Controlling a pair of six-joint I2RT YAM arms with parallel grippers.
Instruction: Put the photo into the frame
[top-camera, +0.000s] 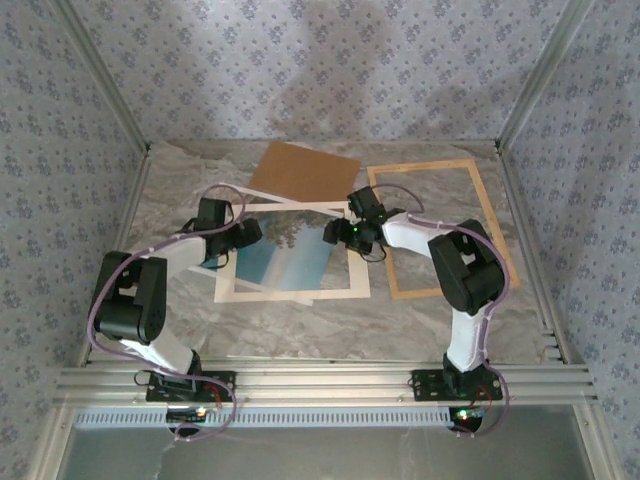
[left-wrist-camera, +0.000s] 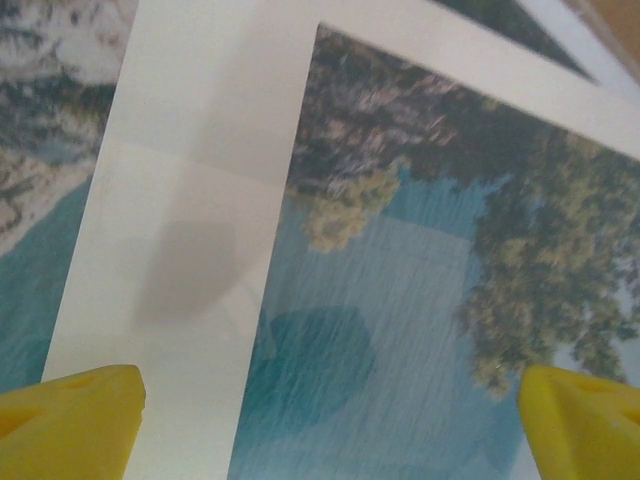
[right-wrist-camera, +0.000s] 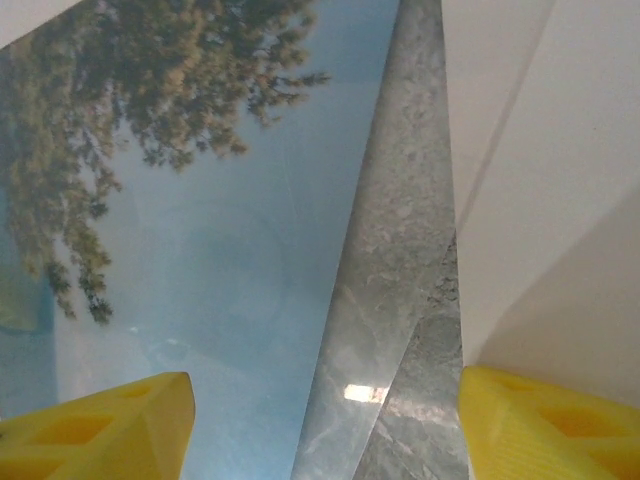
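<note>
Both left gripper (top-camera: 245, 232) and right gripper (top-camera: 335, 233) over photo (top-camera: 285, 257); overhead, frame (top-camera: 420, 165) alongside.

The left gripper (left-wrist-camera: 330, 425) is being held wide open over the photo (left-wrist-camera: 400, 300), its yellow fingertips (left-wrist-camera: 80, 415) being shown at 7 and 5 o'clock. The photo is being overlain by the white mat border (left-wrist-camera: 190, 200), one strip running from 12 to 7 o'clock, another toward 3 o'clock. Turquoise water and trees are being framed in its opening; more print is being left uncovered at 9 o'clock.
</note>
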